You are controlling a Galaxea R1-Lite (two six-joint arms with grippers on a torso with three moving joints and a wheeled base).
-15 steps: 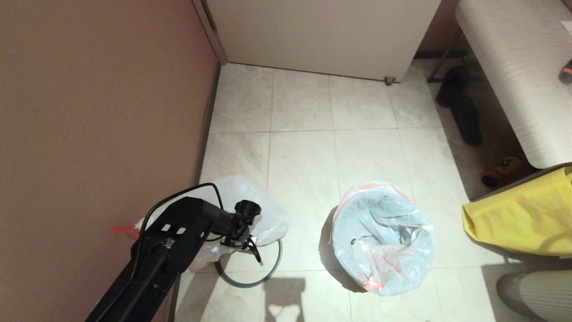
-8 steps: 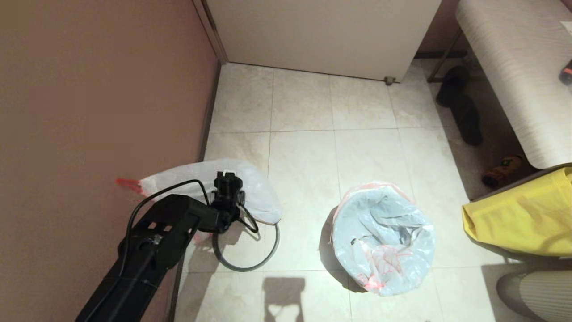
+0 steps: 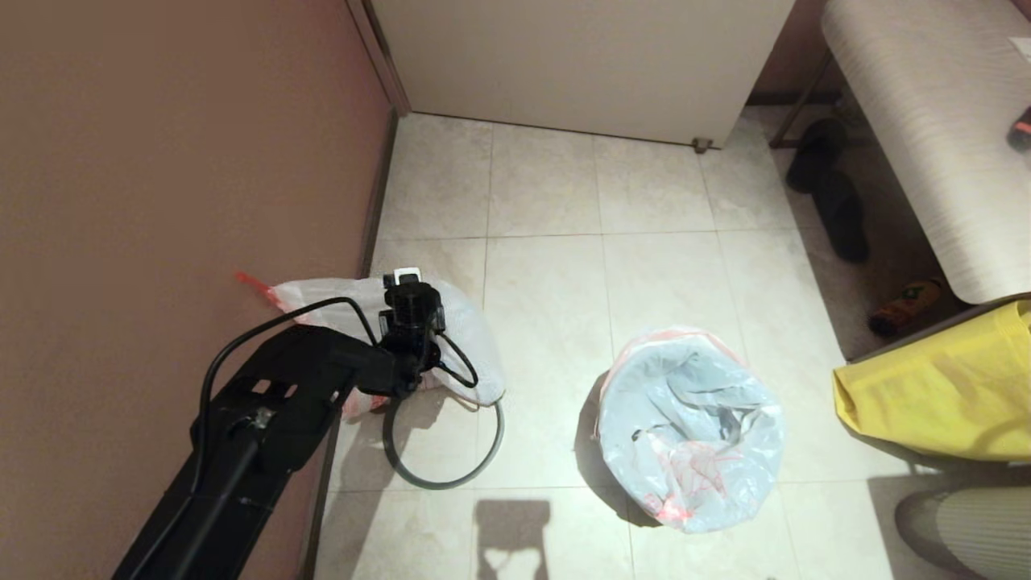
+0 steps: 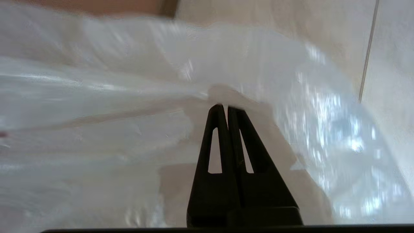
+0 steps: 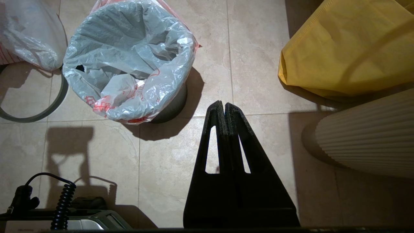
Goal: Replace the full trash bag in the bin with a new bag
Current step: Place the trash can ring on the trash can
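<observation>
Bags x2 [image 3: 467, 354] [image 3: 693, 427], bin x1 [image 5: 171, 106], ring x1 [image 3: 451, 475]

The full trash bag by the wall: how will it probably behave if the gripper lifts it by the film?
The full trash bag looks thin and crinkled, so it would probably sag and stretch rather than keep shape. Its film looks glossy in the left wrist view, so the shut left gripper might slip. It bulges, so it may swing.
</observation>
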